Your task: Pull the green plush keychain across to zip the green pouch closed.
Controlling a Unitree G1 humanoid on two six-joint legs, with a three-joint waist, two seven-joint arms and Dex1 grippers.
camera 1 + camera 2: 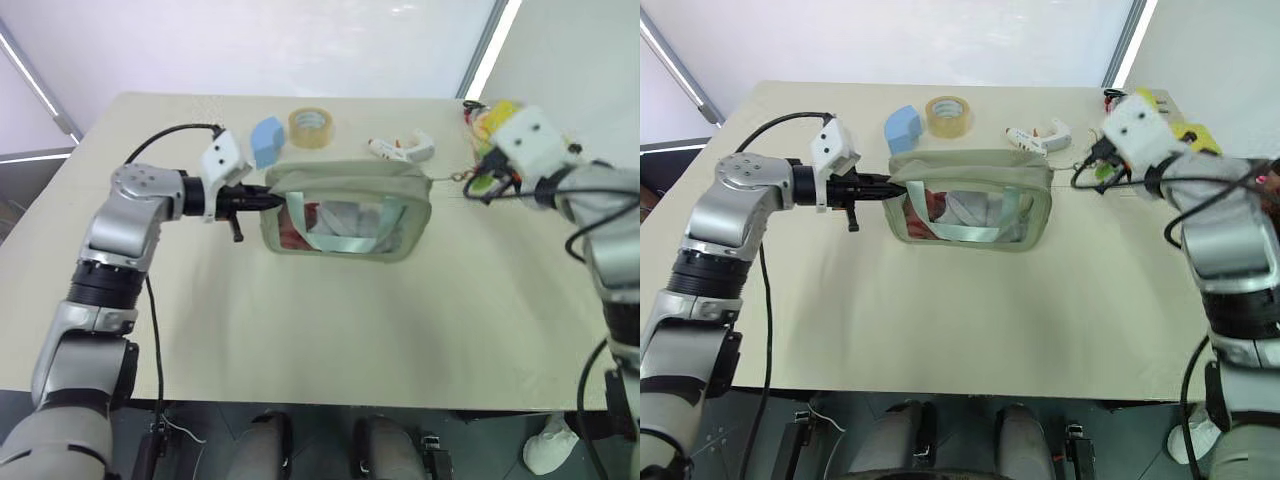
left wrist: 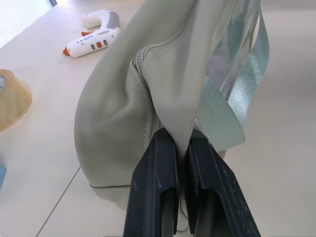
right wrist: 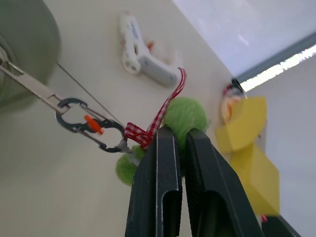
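The pale green pouch (image 1: pixel 345 212) stands mid-table, red and white contents showing through its clear window. My left gripper (image 2: pixel 181 148) is shut on the fabric of the pouch's left end, where the zipper seam runs up between the fingers. My right gripper (image 3: pixel 180 133) is off the pouch's right end and shut on the green plush keychain (image 3: pixel 186 114). A red checked ribbon and a metal clip (image 3: pixel 89 126) link the plush to the zipper pull. The link looks stretched out straight from the pouch's top right corner (image 1: pixel 430 178) to the plush (image 1: pixel 481 184).
Behind the pouch lie a light-blue wedge (image 1: pixel 266 140), a roll of tape (image 1: pixel 311 127) and a white glue gun (image 1: pixel 402 149). Yellow blocks (image 3: pixel 247 143) sit at the table's far right corner, just beyond my right gripper. The table's right edge (image 1: pixel 560 300) is close.
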